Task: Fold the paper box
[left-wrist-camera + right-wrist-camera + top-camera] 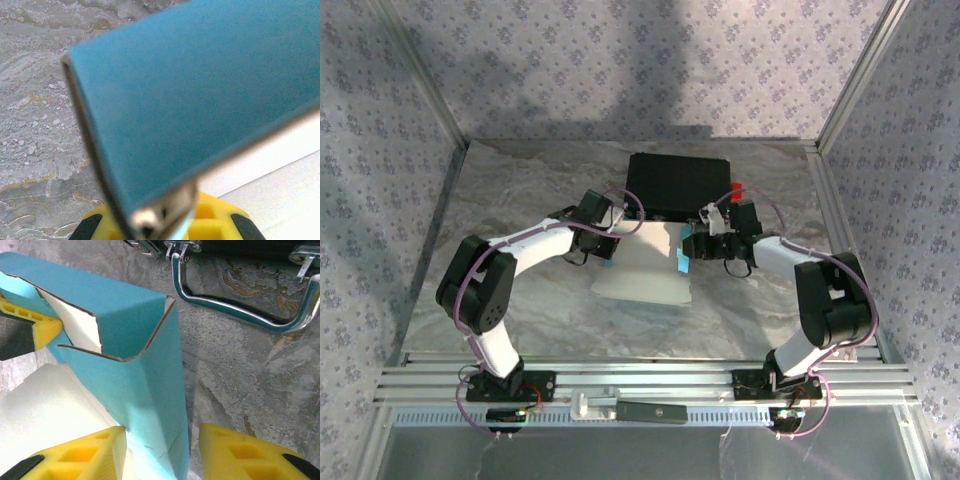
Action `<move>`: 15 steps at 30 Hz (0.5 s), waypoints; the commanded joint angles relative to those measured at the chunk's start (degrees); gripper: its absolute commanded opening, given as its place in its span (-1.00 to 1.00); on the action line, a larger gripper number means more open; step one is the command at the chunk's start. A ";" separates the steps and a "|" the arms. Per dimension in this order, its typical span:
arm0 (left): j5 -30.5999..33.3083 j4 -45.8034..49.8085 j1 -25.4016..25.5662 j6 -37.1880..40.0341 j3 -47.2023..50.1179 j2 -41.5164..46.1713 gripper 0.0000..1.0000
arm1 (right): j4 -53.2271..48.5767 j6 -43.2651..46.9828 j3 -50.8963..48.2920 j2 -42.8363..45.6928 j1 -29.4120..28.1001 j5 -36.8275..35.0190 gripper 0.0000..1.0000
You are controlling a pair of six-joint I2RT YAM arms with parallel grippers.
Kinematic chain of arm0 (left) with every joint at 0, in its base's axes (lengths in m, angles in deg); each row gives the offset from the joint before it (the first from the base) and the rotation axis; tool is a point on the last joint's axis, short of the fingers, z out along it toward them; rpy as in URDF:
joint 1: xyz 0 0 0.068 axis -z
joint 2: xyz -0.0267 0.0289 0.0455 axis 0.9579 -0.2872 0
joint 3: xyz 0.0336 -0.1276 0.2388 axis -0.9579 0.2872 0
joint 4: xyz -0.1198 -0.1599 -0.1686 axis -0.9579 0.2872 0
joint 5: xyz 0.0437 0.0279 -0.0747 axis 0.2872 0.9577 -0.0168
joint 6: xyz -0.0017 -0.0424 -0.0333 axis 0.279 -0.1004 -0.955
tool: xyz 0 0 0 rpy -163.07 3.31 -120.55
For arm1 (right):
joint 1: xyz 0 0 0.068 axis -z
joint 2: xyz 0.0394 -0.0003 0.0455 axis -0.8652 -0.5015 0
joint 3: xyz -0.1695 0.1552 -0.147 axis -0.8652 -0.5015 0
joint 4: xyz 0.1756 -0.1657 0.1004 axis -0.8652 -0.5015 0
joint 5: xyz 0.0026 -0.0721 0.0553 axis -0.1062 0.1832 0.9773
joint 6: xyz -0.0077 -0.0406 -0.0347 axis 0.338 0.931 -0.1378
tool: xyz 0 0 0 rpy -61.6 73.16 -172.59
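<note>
The paper box lies mid-table as a white sheet with raised cyan-blue side walls. My left gripper is at its left edge. In the left wrist view a cyan panel runs down into my left gripper, which is shut on its edge. My right gripper is at the sheet's right side. In the right wrist view a folded cyan wall stands between the yellow fingers of my right gripper. Its jaws are open, with a gap to the right finger. The left gripper's yellow finger pinches the far flap.
A black hard case sits just behind the box, its chrome handle close to my right gripper. Patterned walls and metal frame posts enclose the marbled table. A rail runs along the near edge.
</note>
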 commanded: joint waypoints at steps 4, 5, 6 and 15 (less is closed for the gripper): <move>-0.39 1.28 0.76 1.48 -1.38 -0.65 -1.00 | -2.80 2.36 3.08 -1.76 -2.11 -4.47 -0.18; -0.31 1.32 0.78 1.49 -1.44 -0.66 -1.00 | -3.25 2.62 3.46 -1.95 -2.59 -5.43 -0.20; -0.30 1.36 0.78 1.56 -1.47 -0.61 -1.00 | -3.54 2.81 3.85 -2.17 -2.97 -6.10 -0.20; 1.14 1.87 1.74 1.87 -1.88 -0.91 -1.00 | -7.44 2.83 7.32 -5.00 -8.55 -18.65 -0.28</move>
